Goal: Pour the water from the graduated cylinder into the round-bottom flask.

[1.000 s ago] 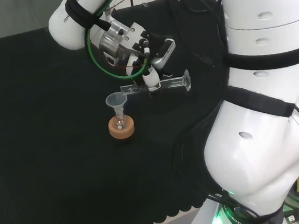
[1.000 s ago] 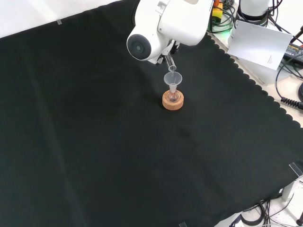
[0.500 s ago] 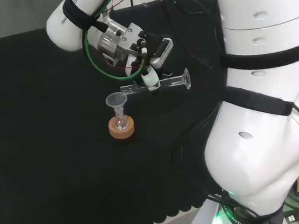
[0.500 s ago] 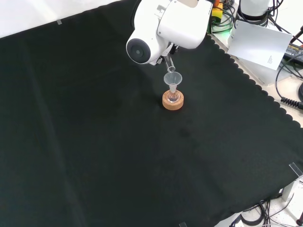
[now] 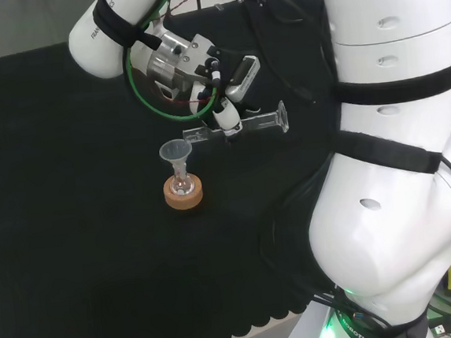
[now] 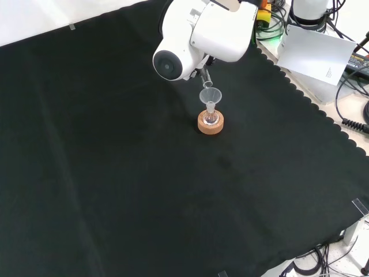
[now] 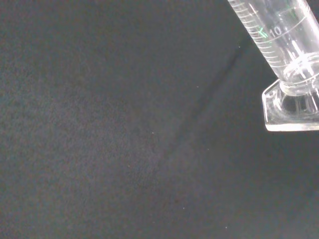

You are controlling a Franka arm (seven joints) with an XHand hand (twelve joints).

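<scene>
Graduated cylinder, pinched in the hand's curled fingers, lies nearly level with its spout over the funnel feeding the round-bottom flask.

The round-bottom flask sits in a cork ring on the desk, with a funnel in its neck. In the head view, the graduated cylinder lies nearly level just right of and above the funnel, held by the hand.
</scene>
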